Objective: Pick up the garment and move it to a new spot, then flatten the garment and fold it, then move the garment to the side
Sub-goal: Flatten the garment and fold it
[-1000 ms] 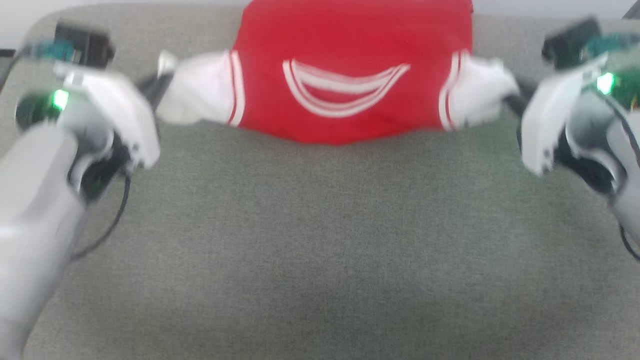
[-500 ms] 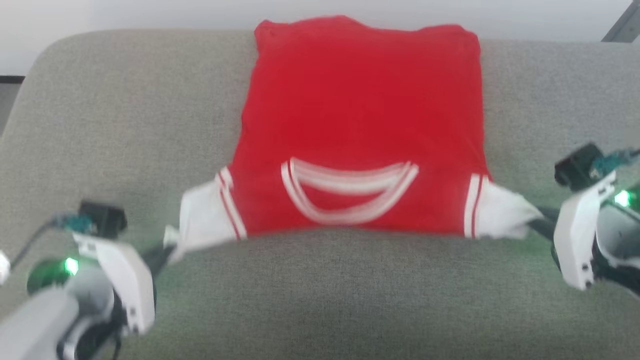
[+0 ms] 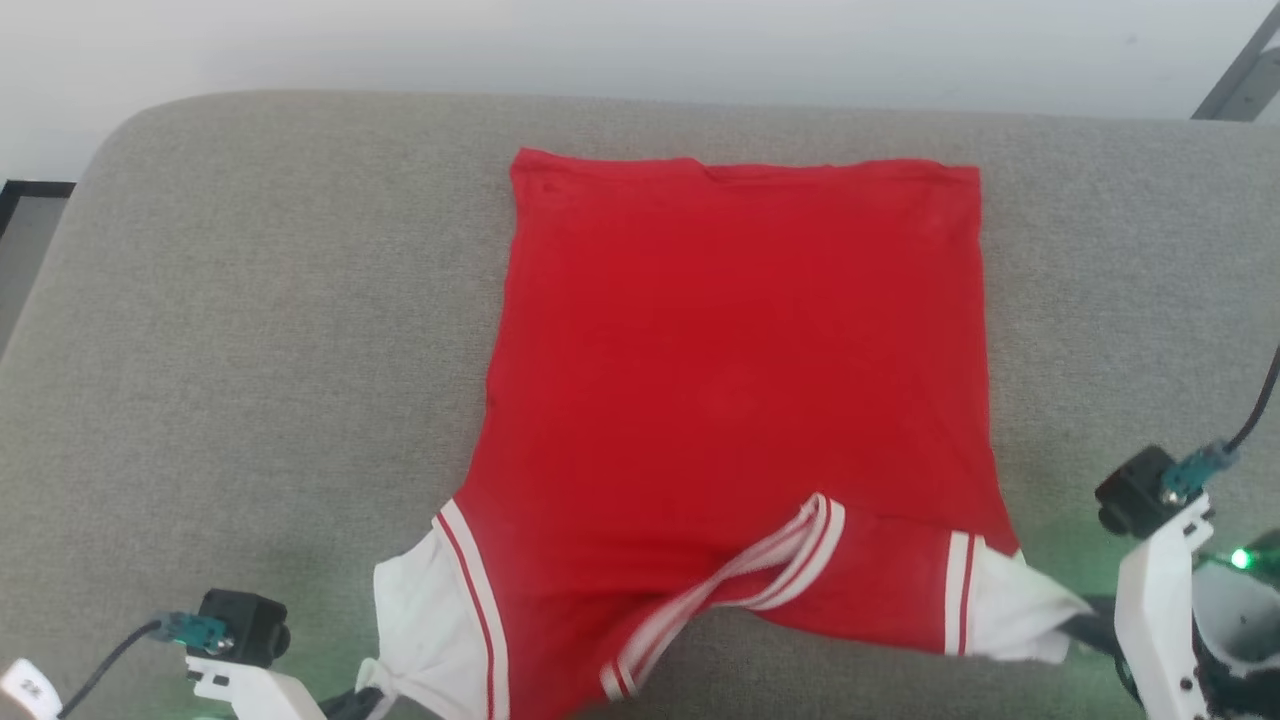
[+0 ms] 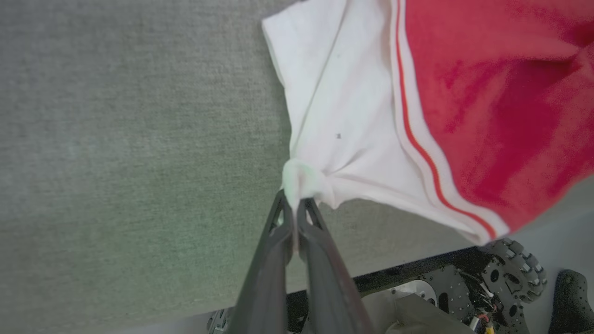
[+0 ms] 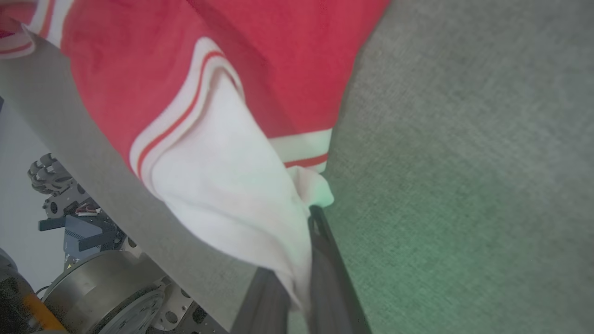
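The garment (image 3: 740, 380) lies spread on the grey cushion (image 3: 250, 350), plain red side up, hem at the far side, striped collar (image 3: 740, 580) twisted at the near side. My left gripper (image 3: 350, 702) is shut on the tip of the left white sleeve (image 4: 343, 116), bunching it at the fingertips (image 4: 293, 206). On the other side my right gripper (image 3: 1088, 630) is shut on the right white sleeve (image 5: 222, 195), which drapes over its fingers (image 5: 325, 260). Both sleeves are pulled outward near the cushion's near edge, and the garment's shoulders reach that edge.
The cushion has rounded far corners and a pale wall behind it. Wide bare cushion lies left and right of the garment. Below the near edge my wheeled base (image 4: 468, 287) shows, also as a round metal housing (image 5: 106, 292).
The head view has swung up a little and the garment has been pulled nearer, so its hem now shows. Both grippers stay shut on the sleeves. The collar, earlier a flat curve, now lies twisted.
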You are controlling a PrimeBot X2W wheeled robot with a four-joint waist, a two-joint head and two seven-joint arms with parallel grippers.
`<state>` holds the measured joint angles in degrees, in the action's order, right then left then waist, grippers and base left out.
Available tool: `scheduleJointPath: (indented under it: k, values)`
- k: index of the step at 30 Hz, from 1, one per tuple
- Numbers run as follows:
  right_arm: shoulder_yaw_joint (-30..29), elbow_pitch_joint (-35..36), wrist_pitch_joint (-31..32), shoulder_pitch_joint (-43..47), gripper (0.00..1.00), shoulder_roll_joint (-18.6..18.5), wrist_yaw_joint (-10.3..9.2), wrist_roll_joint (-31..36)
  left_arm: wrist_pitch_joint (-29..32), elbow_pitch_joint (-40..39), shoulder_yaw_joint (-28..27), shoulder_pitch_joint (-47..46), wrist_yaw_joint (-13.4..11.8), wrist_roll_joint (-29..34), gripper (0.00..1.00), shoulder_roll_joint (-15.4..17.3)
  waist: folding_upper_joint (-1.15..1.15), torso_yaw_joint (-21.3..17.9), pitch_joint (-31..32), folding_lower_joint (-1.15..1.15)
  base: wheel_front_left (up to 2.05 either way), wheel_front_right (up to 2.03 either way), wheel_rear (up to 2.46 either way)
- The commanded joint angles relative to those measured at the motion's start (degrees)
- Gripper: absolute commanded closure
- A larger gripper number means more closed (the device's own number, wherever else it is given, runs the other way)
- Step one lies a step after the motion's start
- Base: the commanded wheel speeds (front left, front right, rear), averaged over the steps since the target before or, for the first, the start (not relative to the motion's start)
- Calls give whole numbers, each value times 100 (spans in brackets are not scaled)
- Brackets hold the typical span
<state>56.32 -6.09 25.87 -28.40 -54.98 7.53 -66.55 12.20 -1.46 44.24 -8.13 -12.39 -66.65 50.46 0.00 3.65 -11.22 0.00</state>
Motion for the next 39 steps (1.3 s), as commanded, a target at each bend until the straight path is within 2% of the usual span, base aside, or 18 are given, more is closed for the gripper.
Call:
scheduleJointPath:
  k: [1, 6, 7, 8, 10, 11, 12, 17, 21, 24, 30, 36, 39]
  values:
    - [15, -11, -18, 133, 100, 0, -8, -58, -42, -26, 8, 58, -45, 26, 100, -25, 0, 18, 11, 0, 0, 0, 0]
    - [-47, -198, -176, 361, 100, 151, -9, 36, -239, 0, -7, 46, -170, 121, 100, -207, 0, 21, 17, 0, 0, 0, 0]
    - [-88, -271, -221, 389, 95, 215, -9, 58, -266, 2, -3, 2, -167, 154, 100, -237, 0, 18, 15, 0, 0, 0, 0]
    - [-146, -335, -269, 406, 73, 272, -9, 69, -288, 8, -4, -42, -162, 180, 100, -271, 0, 17, 11, 0, 0, 0, 0]
    - [-258, -425, -322, 409, 37, 351, -11, 124, -332, 20, -19, -96, -169, 173, 100, -337, 0, 8, -6, 0, 0, 0, 0]
    - [-334, -449, -350, 401, 3, 379, -11, 143, -358, 14, -24, -129, -153, 192, 100, -364, 0, 4, -16, 0, 0, 0, 0]
    - [-414, -461, -375, 388, 0, 378, -11, 182, -393, 9, -49, -160, -149, 197, 100, -394, 0, 2, -28, 0, 0, 0, 0]
    - [-993, -322, -518, 265, 0, 319, -9, 376, -518, -12, -115, -277, -168, 239, 100, -475, 0, -7, -138, 0, 0, 0, 0]
    - [-1680, -388, -645, 131, 0, 466, -9, 643, -630, -38, -166, -328, -166, 268, 100, -521, 0, -12, -275, 0, 0, 0, 0]
    - [-2250, -651, -694, -100, 0, 738, -9, 1005, -674, -63, -172, -417, -105, 285, 100, -591, 0, 16, -414, 0, 0, 0, 0]
    - [-2953, -1185, -600, -690, 0, 1367, -7, 1712, -652, -31, -118, -628, -26, 398, 100, -713, 0, 170, -705, 0, 0, 0, 0]
    - [-3524, -2156, -318, -1635, 0, 2005, -6, 2512, -621, 55, -36, -978, 121, 559, 100, -909, 0, 459, -1062, 0, 0, 0, 0]
    - [-3689, -2704, -79, -2109, 0, 2196, -7, 2801, -591, 128, 17, -1145, 202, 594, 100, -1029, 0, 622, -1225, 0, 0, 0, 0]
